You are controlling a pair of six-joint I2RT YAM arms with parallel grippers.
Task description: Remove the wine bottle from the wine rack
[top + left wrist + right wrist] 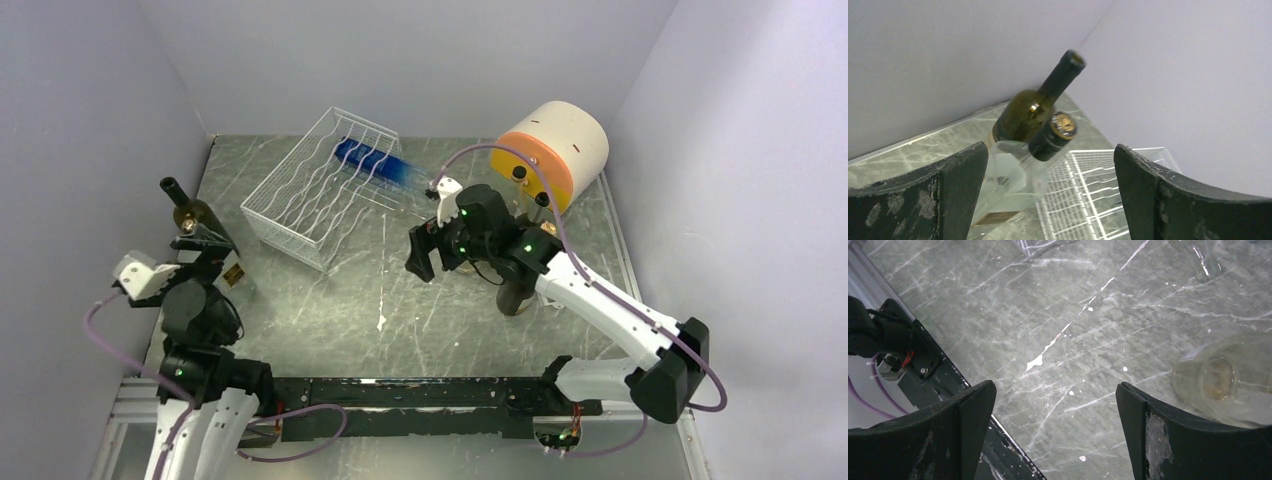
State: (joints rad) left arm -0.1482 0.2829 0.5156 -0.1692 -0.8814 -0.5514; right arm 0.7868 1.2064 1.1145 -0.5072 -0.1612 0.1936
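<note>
The white wire wine rack [310, 190] lies at the back middle of the table. A blue wine bottle [372, 163] lies across its far end, its neck sticking out to the right. My right gripper [432, 255] is open and empty, just right of the rack and in front of the bottle's neck. In the right wrist view its jaws [1055, 387] hang open over bare table. My left gripper [212, 260] is open at the far left. In the left wrist view [1050, 150] it faces a dark green bottle [1030, 112], a clear bottle [1005, 175] and the rack [1093, 197].
A cream and orange cylinder [555, 150] lies at the back right. Dark bottle tops [519, 172] and a dark bottle [515, 295] stand around my right arm. A clear bottle [1223, 380] shows beside my right finger. Grey walls close in left, back and right.
</note>
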